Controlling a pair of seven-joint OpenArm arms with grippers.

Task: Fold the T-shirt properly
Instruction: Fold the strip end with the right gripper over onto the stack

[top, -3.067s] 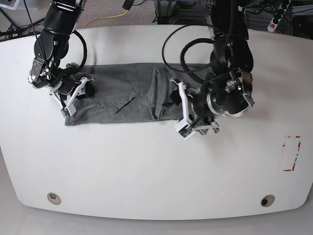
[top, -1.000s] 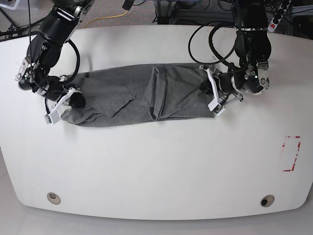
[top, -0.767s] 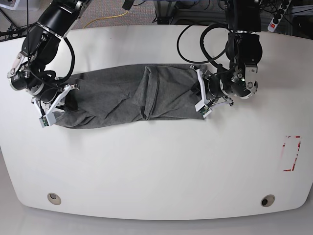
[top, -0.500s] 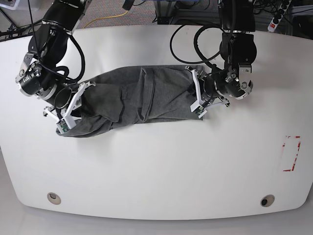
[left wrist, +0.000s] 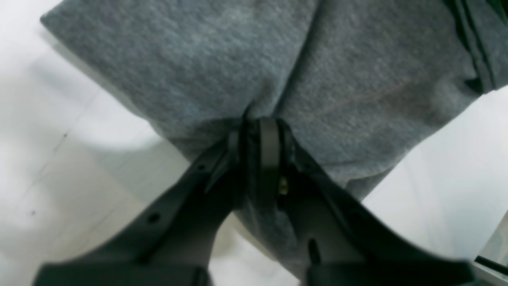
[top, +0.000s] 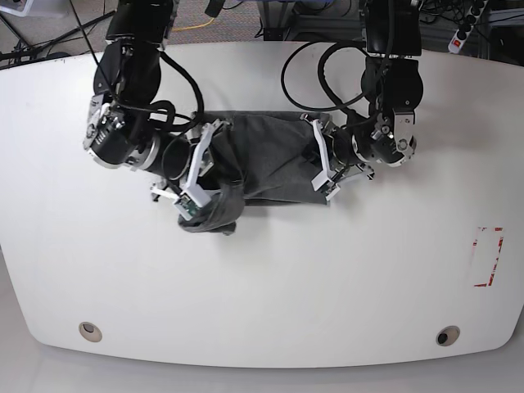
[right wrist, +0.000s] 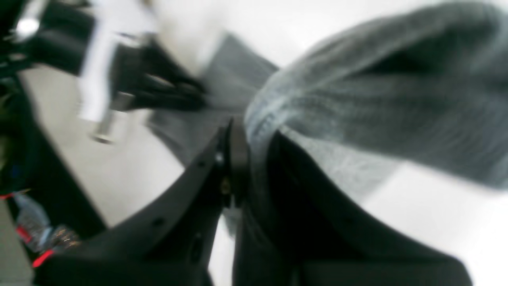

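Observation:
The heather-grey T-shirt point(top: 270, 160) lies bunched in a short band across the middle of the white table point(top: 262, 286). My right gripper point(top: 201, 192) is shut on the shirt's left end, which hangs in a drooping fold. In the right wrist view the gripper point(right wrist: 242, 127) pinches a rolled cloth edge point(right wrist: 377, 91) above the table. My left gripper point(top: 321, 168) is shut on the shirt's right end. In the left wrist view the gripper point(left wrist: 258, 123) pinches a crease of the cloth point(left wrist: 337, 79), low on the table.
A red tape rectangle point(top: 490, 256) marks the table at the right. Two round inserts point(top: 91, 331) point(top: 447, 336) sit near the front edge. Black cables loop behind both arms, and a power strip point(top: 467, 29) lies beyond the back edge.
My right gripper has carried the shirt's left end to the right, toward the middle. The shirt is now much shorter and bunched. My left gripper has come down and shut on the shirt.

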